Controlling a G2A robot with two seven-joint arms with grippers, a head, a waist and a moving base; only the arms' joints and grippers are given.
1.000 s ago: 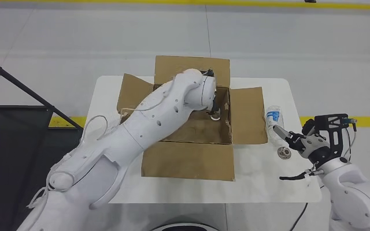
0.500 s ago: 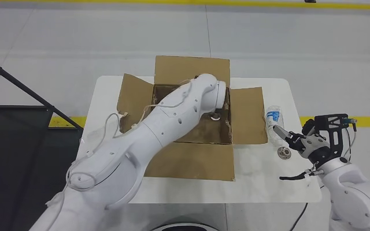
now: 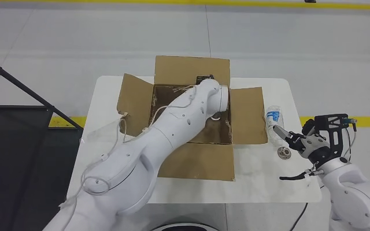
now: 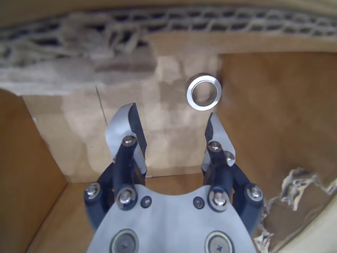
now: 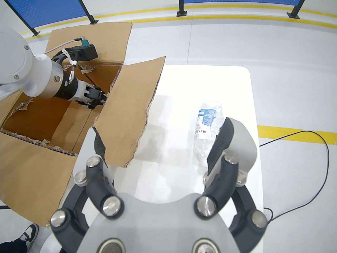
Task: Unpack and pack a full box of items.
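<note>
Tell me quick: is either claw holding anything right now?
Left gripper: open, empty, near a metal ring.
Right gripper: open, empty, near the plastic bottle.

Your top view looks down onto the table (image 3: pixel 260 173) and the open box (image 3: pixel 191 69). Your left wrist camera sits close inside that box, facing its floor; your right wrist camera, farther off, looks across the table at the same box.
</note>
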